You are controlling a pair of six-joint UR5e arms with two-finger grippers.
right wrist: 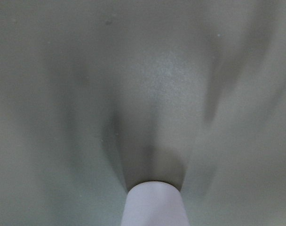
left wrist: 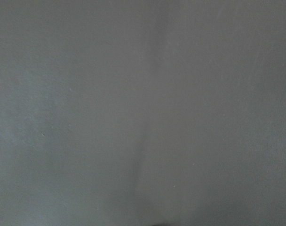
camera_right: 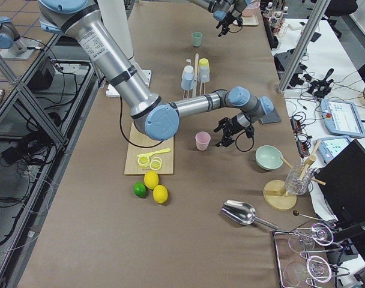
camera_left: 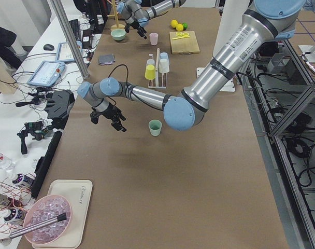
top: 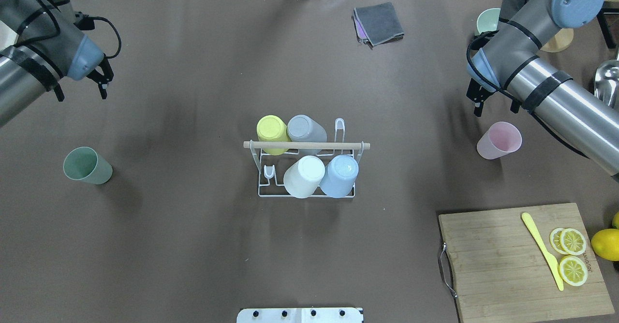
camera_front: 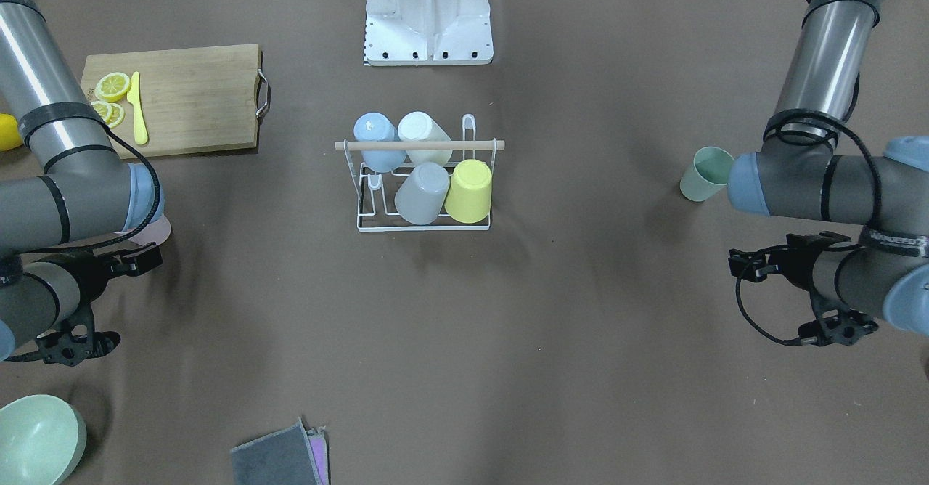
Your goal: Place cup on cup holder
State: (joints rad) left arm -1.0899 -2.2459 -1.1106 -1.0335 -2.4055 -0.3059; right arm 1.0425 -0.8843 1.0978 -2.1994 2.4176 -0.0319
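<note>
A: Cup holder, where?

B: The cup holder point(top: 309, 145) is in the middle of the table point(top: 193, 245), upright, with a wooden rod across the top. Four cups sit upside down on its prongs. The yellow cup point(top: 272, 128) and grey cup point(top: 305, 128) are in the row farther from the robot. The white cup point(top: 305, 175) and blue cup point(top: 341, 174) are in the nearer row. Two prongs are bare (one beside the grey cup, one beside the white).

A: Loose cups?

B: Two. The green cup point(top: 87, 165) stands mouth up on the robot's left side, well apart from the holder. The pink cup point(top: 499, 140) stands mouth up on the robot's right side, also well apart from it. Nothing touches either one.

A: Grippers?

B: The left gripper point(top: 102, 82) hangs over bare table beyond the green cup. Its jaws are apart with nothing between them, and its wrist view shows only table. The right gripper point(top: 478, 101) is just beyond the pink cup, near it but not touching. Its jaws look parted and empty (small and dark in most views). The right wrist view is blurry, with only the pink cup's edge at the bottom.

A: Rest?

B: A cutting board point(top: 498, 255) sits near the robot on its right. A yellow knife point(top: 541, 250) and lemon slices point(top: 573, 241) lie on it, and a lemon point(top: 604, 244) is beside it. A grey cloth point(top: 379, 23) lies at the far edge. A green bowl point(camera_front: 36, 438) sits in the far right corner.
</note>
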